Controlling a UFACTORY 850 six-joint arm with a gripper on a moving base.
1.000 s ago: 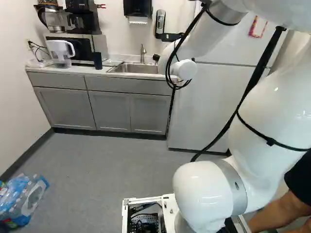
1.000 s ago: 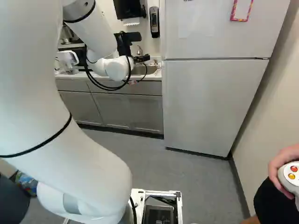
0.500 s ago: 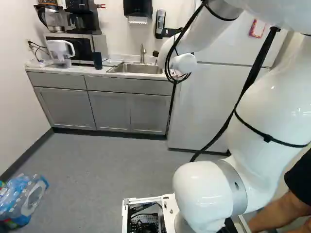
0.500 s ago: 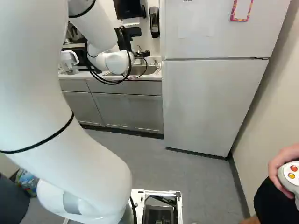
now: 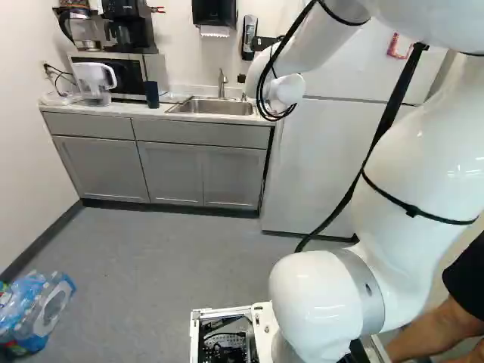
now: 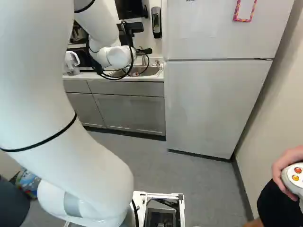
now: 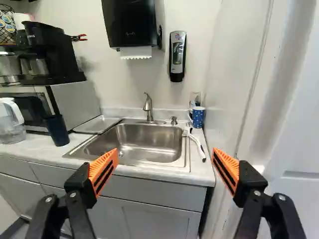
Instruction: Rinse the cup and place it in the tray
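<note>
Over at the counter (image 7: 202,169), our best guess at the cup is the blue spotted mug (image 7: 198,117), upright in the back corner beyond the sink (image 7: 137,142) and close beside the fridge (image 6: 208,104). We can't rule out the dark tumbler (image 7: 57,130) on the other side, near the microwave (image 7: 82,102).

The base hasn't moved in the last second, but our arm (image 6: 102,35) has: its wrist end sits higher in both base views, and more of the sink shows under it in the right base view. We read that as lining up for a reach, so picking up the cup is the step in hand, with rinsing and placing still to do. Our gripper (image 7: 165,154) is spread wide, with nothing between its orange pads (image 7: 103,170).

Going for the mug, we have the fridge side tight against our path, and the finger nearer it could scrape. The brush (image 7: 195,142) lies by the sink's rim, its handle toward us, easy to knock if we come in low. Over the basin there's more room to swing, minding the faucet (image 7: 148,107). What looks like the tray (image 7: 97,124) lies flat between sink and microwave.
</note>
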